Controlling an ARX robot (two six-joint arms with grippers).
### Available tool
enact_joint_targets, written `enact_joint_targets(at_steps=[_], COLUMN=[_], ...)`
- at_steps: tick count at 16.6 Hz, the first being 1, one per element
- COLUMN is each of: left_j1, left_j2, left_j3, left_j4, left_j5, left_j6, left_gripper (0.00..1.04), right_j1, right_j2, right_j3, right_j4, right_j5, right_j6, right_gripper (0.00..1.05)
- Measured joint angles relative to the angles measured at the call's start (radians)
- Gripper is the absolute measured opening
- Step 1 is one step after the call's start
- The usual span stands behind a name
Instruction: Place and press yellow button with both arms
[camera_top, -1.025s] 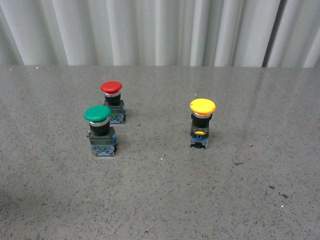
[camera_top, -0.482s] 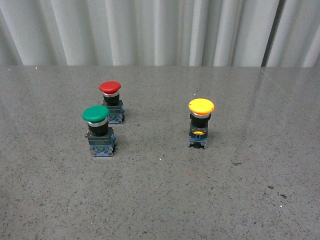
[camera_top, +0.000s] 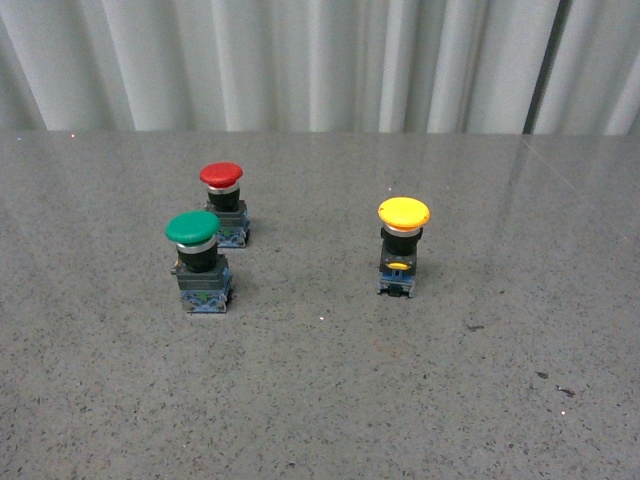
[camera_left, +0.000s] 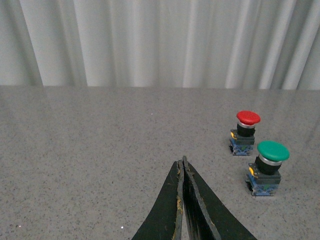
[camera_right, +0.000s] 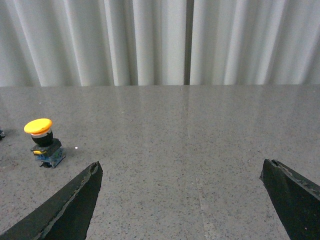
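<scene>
Nearest the cameras, the left gripper (camera_left: 183, 162) is pointing out across the desk (camera_top: 330, 400) with its jaws pressed together and nothing between them. The right gripper (camera_right: 181, 165) is holding its jaws spread wide, also empty. Neither arm is showing in the front view.

Farther out, the green button (camera_top: 198, 262) is standing upright on the left part of the desk. The yellow button (camera_top: 402, 248) is standing upright well apart to the right of it — out in the open, with bare desk all round. In the right wrist view it is sitting ahead of the spread jaws and off to one side, not between them. Just behind the green button, the red button (camera_top: 225, 205) is standing close by, and a pale curtain (camera_top: 300, 60) is hanging at the back.

Over the last second nothing is really changing — the three buttons are staying where they were, apart from a tiny wobble of the view, and no arm is coming into the front picture. So the task is looking barely begun. The yellow button is untouched, and the right arm, already open and facing it, seems the better placed to be reaching for it first.
</scene>
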Motion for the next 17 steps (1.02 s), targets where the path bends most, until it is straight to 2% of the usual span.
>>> enact_joint_targets(at_steps=[14, 16, 17], left_j1=[0.000, 0.000, 0.000], left_j2=[-0.235, -0.373, -0.399], left_j3=[-0.058, -0.058, -0.056], left_j4=[-0.156, -0.344, -0.310], left_j5=[0.000, 0.000, 0.002], left_j6=[0.000, 0.000, 0.000], left_gripper=[0.02, 0.02, 0.02], right_j1=[0.000, 0.000, 0.000], right_j2=[0.000, 0.000, 0.000], right_j3=[0.000, 0.000, 0.000], right_j4=[0.000, 0.000, -0.001], right_j5=[0.000, 0.000, 0.000], right_j6=[0.000, 0.000, 0.000], right_gripper=[0.98, 0.98, 0.98])
